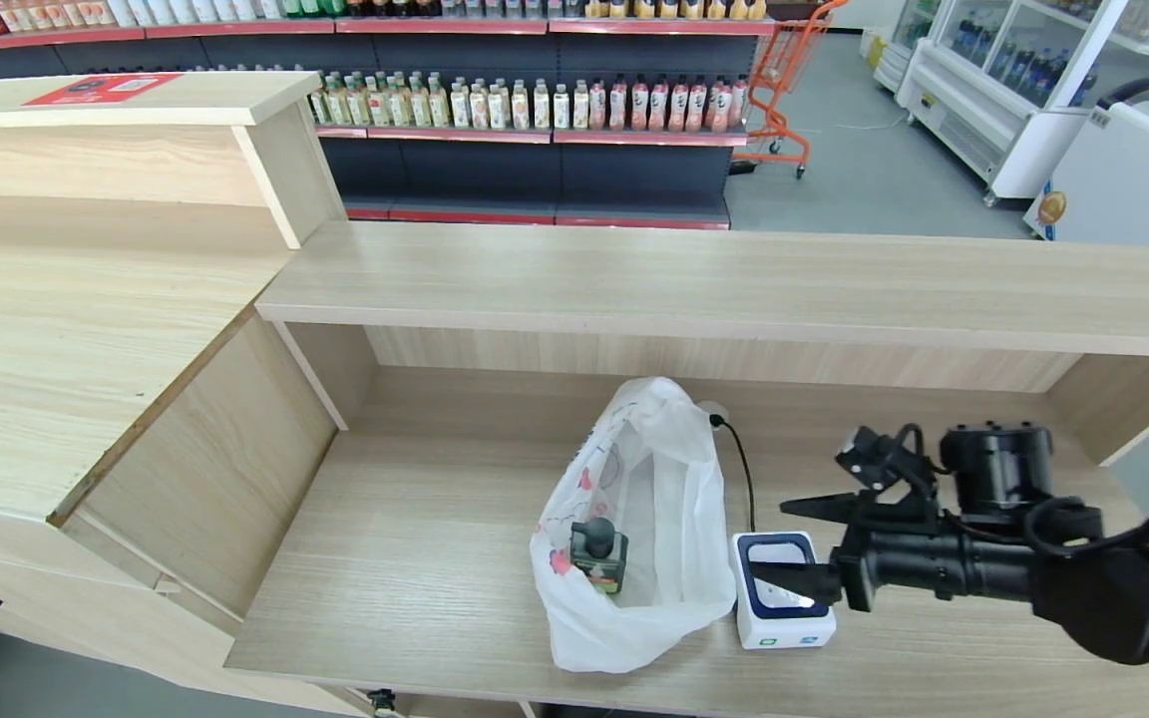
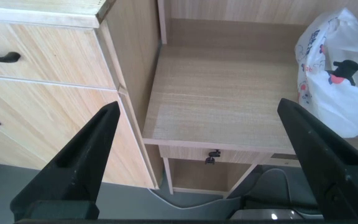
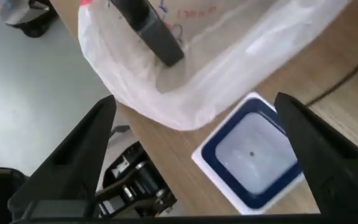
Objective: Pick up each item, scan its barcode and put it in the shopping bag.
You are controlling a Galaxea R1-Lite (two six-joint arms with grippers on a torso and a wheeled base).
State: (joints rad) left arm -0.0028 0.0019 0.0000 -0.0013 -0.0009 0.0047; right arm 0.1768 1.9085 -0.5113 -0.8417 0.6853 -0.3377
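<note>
The dark pump bottle sits inside the white shopping bag, at nine o'clock from the scanner. The right gripper hovers over the scanner, fingers wide and empty; the left gripper is also spread wide. The bottle looks rigid and light, best gripped across its body below the pump; the bag is limp, slippery film

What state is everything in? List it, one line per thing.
shopping bag: open, lying on the counter
bottle: inside the shopping bag
barcode scanner: on the counter beside the bag
right gripper: fingers open, empty, over the scanner
left gripper: fingers open, empty
</note>
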